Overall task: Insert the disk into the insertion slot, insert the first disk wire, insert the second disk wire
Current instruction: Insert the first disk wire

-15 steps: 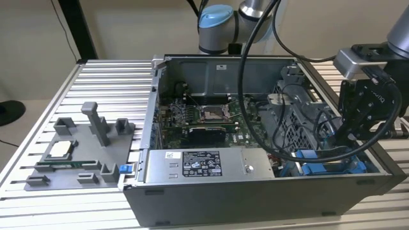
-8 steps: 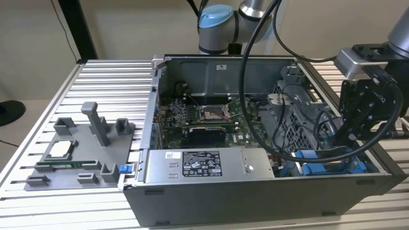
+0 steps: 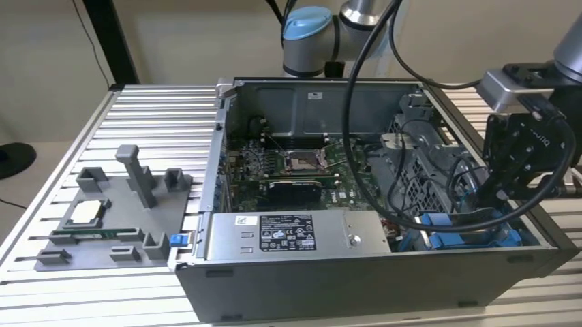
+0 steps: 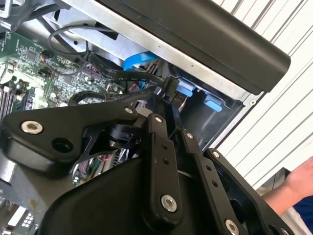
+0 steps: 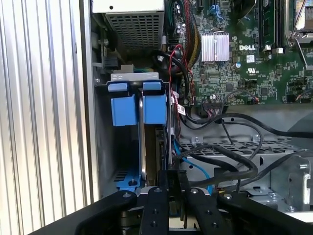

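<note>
Wire work by the look of things, not disk work. Judged past the first step, with the disk (image 3: 459,240) down in the insertion slot (image 5: 133,76). Placed at about four o'clock of the open computer case (image 3: 364,286) in the exterior view, just past the power-supply box (image 3: 291,235) at six o'clock. Apparently the black one of the two wires is in hand.

In the second wrist view, found clenched: the gripper (image 4: 168,93), apparently pinching the plug end of a black disk wire (image 4: 132,77). Close behind, a blue wire (image 4: 139,61), not held. Plug tip hidden behind the gripper's own tip, so no saying whether mated or not. Outside the case and well apart, a person's hand (image 4: 299,183).

Disk apparently standing on edge in the slot. Long axis judged to lie along the case's near wall, roughly nine to three o'clock in the exterior view. Blue tabs (image 5: 154,108) at the nine o'clock end, toward the power-supply box. Connector end taken to face three o'clock, toward the gripper.

For seating the plug:
- Keep it square to the disk's socket, keyed side matched.
- Press straight along that axis toward nine o'clock.
- Avoid any sideways load on so thin a connector.
- Mind the slack black cables (image 5: 230,166) beside the slot, liable to snag the gripper's links.
- Ease off on firm resistance rather than force it.
</note>
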Action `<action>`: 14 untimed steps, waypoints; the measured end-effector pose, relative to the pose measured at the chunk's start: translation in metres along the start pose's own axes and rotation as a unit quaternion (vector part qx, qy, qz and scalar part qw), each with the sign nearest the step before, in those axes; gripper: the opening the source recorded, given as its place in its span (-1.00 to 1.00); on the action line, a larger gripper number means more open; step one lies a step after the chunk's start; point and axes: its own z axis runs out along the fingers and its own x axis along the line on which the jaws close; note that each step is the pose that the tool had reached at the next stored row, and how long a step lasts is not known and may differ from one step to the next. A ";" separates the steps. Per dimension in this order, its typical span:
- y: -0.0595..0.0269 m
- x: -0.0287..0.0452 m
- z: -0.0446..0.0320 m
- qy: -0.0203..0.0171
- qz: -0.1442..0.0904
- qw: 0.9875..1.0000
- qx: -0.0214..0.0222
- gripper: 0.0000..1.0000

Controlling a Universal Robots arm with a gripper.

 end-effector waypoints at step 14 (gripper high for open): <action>-0.0016 0.0042 0.0041 0.000 0.000 1.000 -0.010 -1.00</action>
